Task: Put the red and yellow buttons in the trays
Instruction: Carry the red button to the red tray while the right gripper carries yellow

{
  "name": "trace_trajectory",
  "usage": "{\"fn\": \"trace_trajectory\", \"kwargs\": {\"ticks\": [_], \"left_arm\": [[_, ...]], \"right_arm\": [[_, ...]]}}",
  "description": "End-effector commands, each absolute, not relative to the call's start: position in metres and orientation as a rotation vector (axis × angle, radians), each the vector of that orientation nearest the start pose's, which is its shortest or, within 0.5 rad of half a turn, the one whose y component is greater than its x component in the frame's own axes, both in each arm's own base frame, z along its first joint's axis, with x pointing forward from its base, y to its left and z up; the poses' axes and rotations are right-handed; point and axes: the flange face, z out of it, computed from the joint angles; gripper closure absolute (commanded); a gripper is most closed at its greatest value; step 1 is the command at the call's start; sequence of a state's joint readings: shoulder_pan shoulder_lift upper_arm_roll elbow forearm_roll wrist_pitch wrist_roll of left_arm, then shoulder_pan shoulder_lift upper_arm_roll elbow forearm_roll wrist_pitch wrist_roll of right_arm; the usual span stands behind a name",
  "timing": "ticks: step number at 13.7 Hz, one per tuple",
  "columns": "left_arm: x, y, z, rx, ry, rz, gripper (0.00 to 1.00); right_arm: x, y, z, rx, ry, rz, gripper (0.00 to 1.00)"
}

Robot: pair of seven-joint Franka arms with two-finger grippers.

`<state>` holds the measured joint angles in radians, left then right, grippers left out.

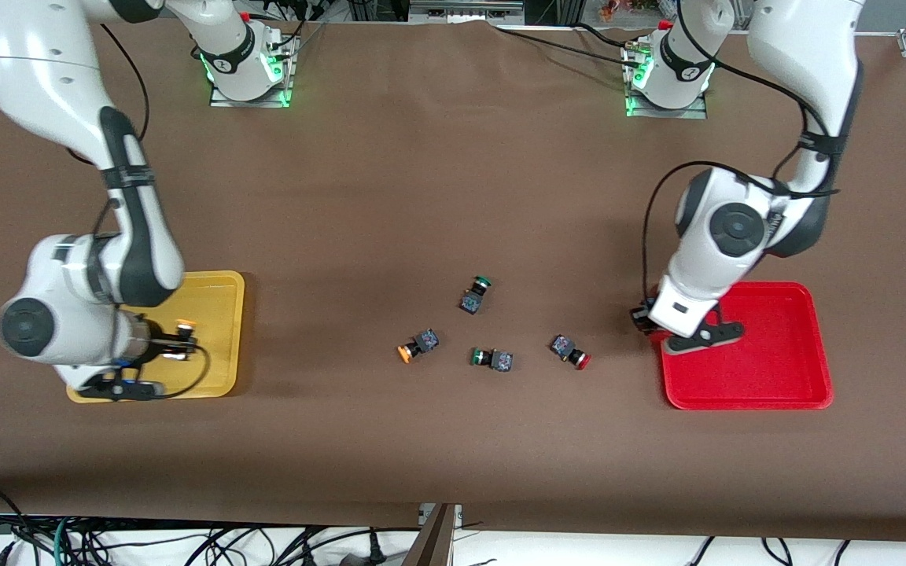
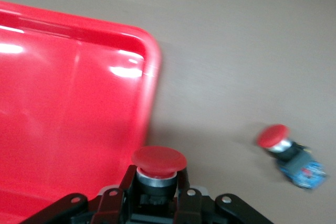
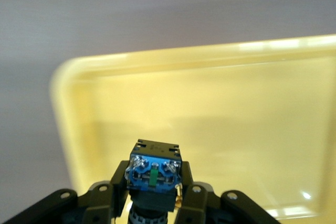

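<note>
My left gripper [image 1: 645, 319] is shut on a red-capped button [image 2: 158, 162], on its side, over the corner of the red tray [image 1: 775, 369] nearest the loose buttons; the tray also shows in the left wrist view [image 2: 68, 108]. My right gripper [image 1: 178, 343] is shut on a yellow-capped button [image 1: 183, 325] over the yellow tray [image 1: 213, 314]. In the right wrist view the button's blue underside [image 3: 154, 173] faces the camera above the tray [image 3: 220, 108]. A second red button [image 1: 571, 351] and a second yellow-orange button [image 1: 417, 346] lie on the table between the trays.
Two green-capped switches lie among the loose buttons, one [image 1: 475, 295] farther from the front camera and one [image 1: 492, 359] between the loose yellow and red buttons. The loose red button also shows in the left wrist view [image 2: 287, 153]. The brown table [image 1: 453, 196] is bare elsewhere.
</note>
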<state>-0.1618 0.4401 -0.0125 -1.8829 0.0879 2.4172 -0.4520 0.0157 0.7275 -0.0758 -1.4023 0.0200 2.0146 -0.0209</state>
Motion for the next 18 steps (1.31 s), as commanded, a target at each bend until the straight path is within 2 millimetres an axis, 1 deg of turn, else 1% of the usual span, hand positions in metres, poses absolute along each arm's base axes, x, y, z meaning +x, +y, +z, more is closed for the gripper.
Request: {"fn": "trace_trajectory", "kwargs": {"ticks": [1, 2, 3, 4, 5, 7, 8, 9, 10, 11, 12, 13, 14, 15, 16, 17, 18], "left_arm": [[0.648, -0.028, 0.287, -3.174, -0.252, -0.142, 1.00], [0.655, -0.003, 0.287, -3.192, -0.222, -0.160, 1.00], [0.659, 0.015, 0.276, -3.194, -0.194, -0.146, 1.00], [0.661, 0.028, 0.266, -3.193, -0.195, -0.131, 1.00], [0.662, 0.036, 0.250, -3.192, -0.194, -0.105, 1.00], [0.668, 0.035, 0.215, -3.196, -0.190, -0.054, 1.00], [0.669, 0.032, 0.202, -3.197, -0.184, -0.036, 1.00], [0.672, 0.027, 0.199, -3.197, -0.172, -0.035, 1.00], [0.672, 0.026, 0.196, -3.197, -0.170, -0.031, 1.00], [0.672, 0.025, 0.193, -3.196, -0.167, -0.023, 0.99], [0.673, 0.024, 0.190, -3.194, -0.165, -0.032, 0.97], [0.674, 0.020, 0.187, -3.194, -0.156, -0.042, 0.85], [0.674, 0.019, 0.186, -3.193, -0.150, -0.042, 0.34], [0.675, 0.019, 0.187, -3.192, -0.146, -0.047, 0.00], [0.678, 0.019, 0.192, -3.191, -0.158, -0.061, 0.00], [0.679, 0.018, 0.195, -3.191, -0.160, -0.068, 0.00], [0.682, 0.019, 0.212, -3.191, -0.158, -0.095, 0.00]], "right_arm": [[0.709, -0.079, 0.255, -3.148, -0.021, 0.203, 0.97], [0.708, -0.095, 0.246, -3.146, -0.029, 0.199, 0.97], [0.710, -0.101, 0.243, -3.150, -0.028, 0.173, 0.97], [0.710, -0.102, 0.235, -3.150, -0.022, 0.168, 0.97], [0.710, -0.107, 0.226, -3.152, -0.017, 0.164, 0.96], [0.706, -0.128, 0.206, -3.155, 0.014, 0.166, 0.96], [0.704, -0.138, 0.201, -3.157, -0.004, 0.160, 0.96], [0.702, -0.145, 0.193, -3.152, -0.034, 0.174, 0.96], [0.700, -0.153, 0.190, -3.153, -0.029, 0.173, 0.95], [0.698, -0.159, 0.183, -3.154, -0.018, 0.168, 0.88], [0.699, -0.160, 0.184, -3.155, -0.015, 0.161, 0.54], [0.701, -0.157, 0.190, -3.150, -0.002, 0.151, 0.30], [0.706, -0.144, 0.200, -3.140, -0.012, 0.127, 0.21], [0.714, -0.120, 0.219, -3.138, -0.056, 0.087, 0.11], [0.719, -0.092, 0.234, -3.140, -0.081, 0.075, 0.08], [0.723, -0.061, 0.245, -3.144, -0.057, 0.063, 0.07], [0.725, -0.031, 0.255, -3.147, -0.002, 0.051, 0.07]]}}
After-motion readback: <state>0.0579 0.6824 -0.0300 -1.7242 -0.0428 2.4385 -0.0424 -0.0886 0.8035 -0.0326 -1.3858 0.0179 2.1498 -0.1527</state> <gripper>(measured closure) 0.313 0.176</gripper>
